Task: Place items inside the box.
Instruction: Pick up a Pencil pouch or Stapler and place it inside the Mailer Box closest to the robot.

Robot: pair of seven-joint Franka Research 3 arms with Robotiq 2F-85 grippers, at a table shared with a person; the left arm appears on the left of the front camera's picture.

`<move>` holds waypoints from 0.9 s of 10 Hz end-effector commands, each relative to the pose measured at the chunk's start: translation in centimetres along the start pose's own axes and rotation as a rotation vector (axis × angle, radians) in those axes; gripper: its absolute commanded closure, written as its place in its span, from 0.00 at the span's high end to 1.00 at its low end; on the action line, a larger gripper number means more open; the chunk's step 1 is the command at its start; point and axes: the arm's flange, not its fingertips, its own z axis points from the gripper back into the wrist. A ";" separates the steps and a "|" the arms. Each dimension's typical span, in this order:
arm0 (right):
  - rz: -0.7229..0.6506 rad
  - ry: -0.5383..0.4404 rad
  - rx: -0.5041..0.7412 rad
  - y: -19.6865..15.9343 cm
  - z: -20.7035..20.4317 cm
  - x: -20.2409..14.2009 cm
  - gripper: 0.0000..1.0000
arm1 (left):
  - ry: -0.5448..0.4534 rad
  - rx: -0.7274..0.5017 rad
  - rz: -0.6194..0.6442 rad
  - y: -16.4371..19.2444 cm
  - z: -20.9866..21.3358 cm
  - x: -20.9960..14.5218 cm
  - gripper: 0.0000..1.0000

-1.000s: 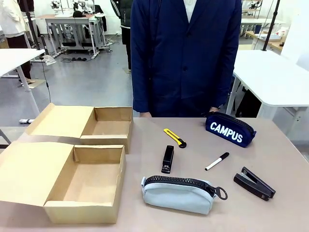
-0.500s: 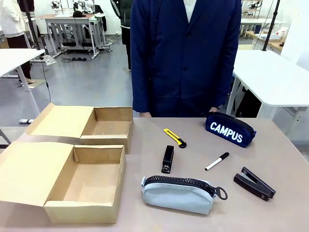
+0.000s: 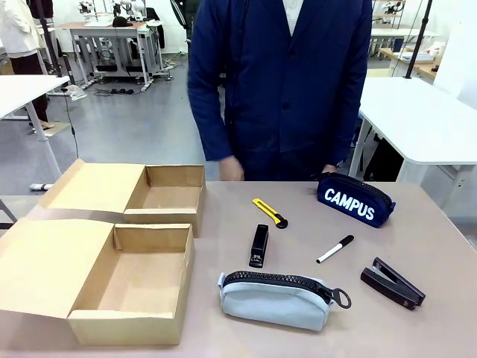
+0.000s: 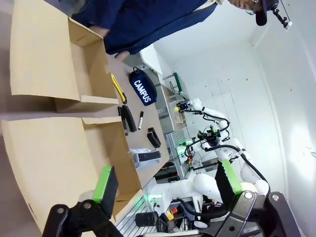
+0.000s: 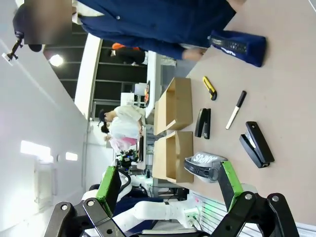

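Two cardboard boxes, the near box [image 3: 123,328] and the far box [image 3: 168,218], are lying open and empty at the table's nine o'clock. The items are waiting between centre and three o'clock: yellow utility knife [image 3: 270,213], centre stapler [image 3: 258,245], grey zip pouch [image 3: 276,300], marker [image 3: 335,249], "CAMPUS" case [image 3: 355,200] and outer stapler [image 3: 393,283]. Packing appears not yet begun. The left gripper [image 4: 167,178] and right gripper [image 5: 169,181] are hanging spread wide, holding nothing. The next move likely calls for reaching to one item and closing across it.
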 end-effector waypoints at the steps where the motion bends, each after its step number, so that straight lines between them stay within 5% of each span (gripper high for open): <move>1: 0.119 0.071 -0.117 2.0 -2.9 -0.4 1.00 | -0.013 -0.023 -0.024 0.0 -0.1 0.1 1.00; 4: 0.559 0.422 -0.272 8.2 -12.2 -4.9 1.00 | -0.013 -0.023 -0.024 0.0 -0.1 0.1 1.00; 6: 0.666 0.604 -0.351 9.1 -14.1 -6.2 1.00 | -0.013 -0.023 -0.024 0.0 -0.1 0.1 1.00; 7: 0.609 0.557 -0.363 8.1 -12.1 -5.1 1.00 | -0.013 -0.023 -0.024 0.0 -0.1 0.1 1.00; 9: 0.496 0.397 -0.065 4.2 -3.0 -2.1 1.00 | -0.013 -0.023 -0.024 0.0 -0.1 0.1 1.00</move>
